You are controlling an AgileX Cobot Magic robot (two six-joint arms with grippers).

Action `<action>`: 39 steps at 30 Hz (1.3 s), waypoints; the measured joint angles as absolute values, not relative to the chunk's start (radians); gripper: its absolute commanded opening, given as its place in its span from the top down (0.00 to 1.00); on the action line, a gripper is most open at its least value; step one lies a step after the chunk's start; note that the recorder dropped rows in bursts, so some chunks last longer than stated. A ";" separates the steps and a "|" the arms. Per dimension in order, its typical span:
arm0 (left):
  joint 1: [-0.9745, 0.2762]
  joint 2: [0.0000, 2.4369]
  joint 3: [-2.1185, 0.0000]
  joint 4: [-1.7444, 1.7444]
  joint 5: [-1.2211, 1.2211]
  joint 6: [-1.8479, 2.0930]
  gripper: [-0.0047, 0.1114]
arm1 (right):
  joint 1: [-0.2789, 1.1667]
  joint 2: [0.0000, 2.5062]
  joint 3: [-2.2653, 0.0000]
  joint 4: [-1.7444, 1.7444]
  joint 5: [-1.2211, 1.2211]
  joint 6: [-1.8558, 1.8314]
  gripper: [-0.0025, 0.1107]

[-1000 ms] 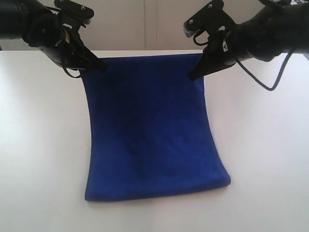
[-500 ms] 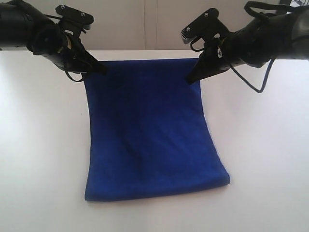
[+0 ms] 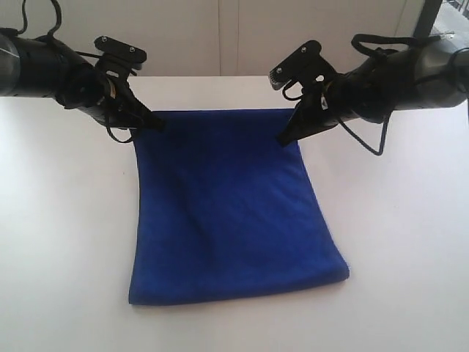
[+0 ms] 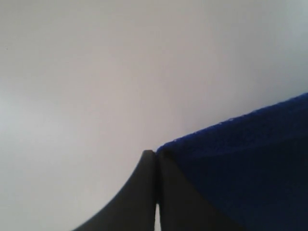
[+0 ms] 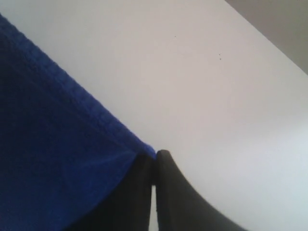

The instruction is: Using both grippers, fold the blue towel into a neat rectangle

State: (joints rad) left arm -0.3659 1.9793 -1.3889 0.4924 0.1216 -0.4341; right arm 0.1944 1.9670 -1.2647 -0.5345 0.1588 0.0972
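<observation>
white tabletop, pale wall behind. deep royal-blue microfibre towel lies mid-table, apparently doubled once, fold at near edge. black left gripper and right gripper both pinched tight on its far corners. judged: release and further folding left

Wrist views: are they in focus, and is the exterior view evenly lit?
Left wrist view: soft, the left tool a dark blur, blue towel weave faint. Right wrist view: weave a little clearer. Exterior view: table washed out white, towel's creases barely readable.
</observation>
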 measured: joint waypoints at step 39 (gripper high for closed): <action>-0.357 2.100 -1.445 0.515 0.000 -0.434 0.90 | 0.151 2.019 -1.303 -0.544 0.069 0.106 0.93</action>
